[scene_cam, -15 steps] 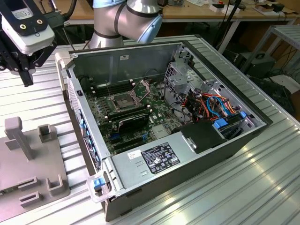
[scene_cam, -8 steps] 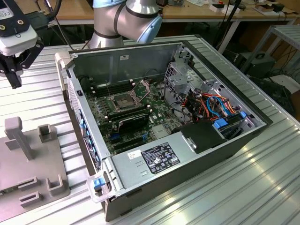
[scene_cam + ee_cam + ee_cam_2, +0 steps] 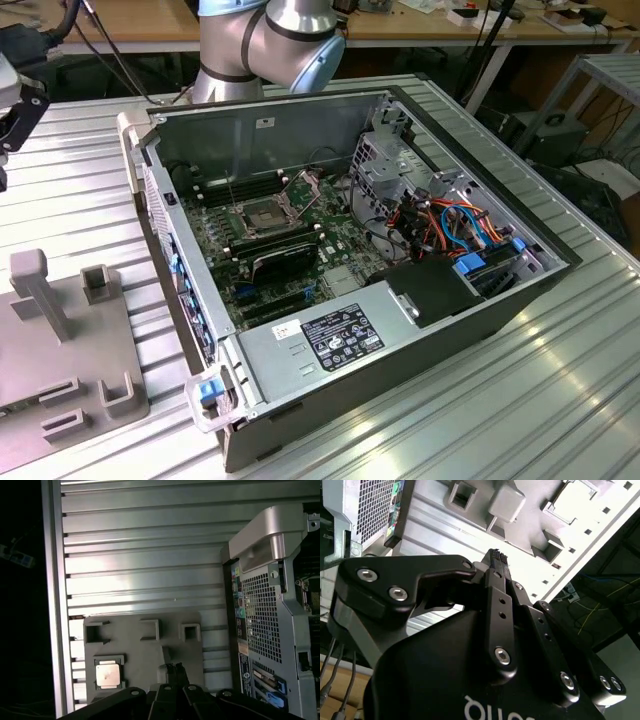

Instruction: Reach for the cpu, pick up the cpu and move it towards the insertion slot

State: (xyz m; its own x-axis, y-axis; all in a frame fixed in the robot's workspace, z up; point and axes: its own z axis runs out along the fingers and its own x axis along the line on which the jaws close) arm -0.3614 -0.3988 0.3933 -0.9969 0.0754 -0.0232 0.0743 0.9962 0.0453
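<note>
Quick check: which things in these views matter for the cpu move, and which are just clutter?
Job:
- cpu, sitting in a pocket of the grey fixture plate
- insertion slot, on the motherboard in the open case
- hand, high above the table, not yet at the cpu

Just lying about:
- black heatsink
- power supply
- drive cables
- ribbed table

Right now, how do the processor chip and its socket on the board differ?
The chip lies in a recess of the grey holder plate outside the computer case; the socket sits on the green board inside the open case. The chip's top is plain silver; the socket has a dark centre in a metal frame. Both are square and lie flat.
</note>
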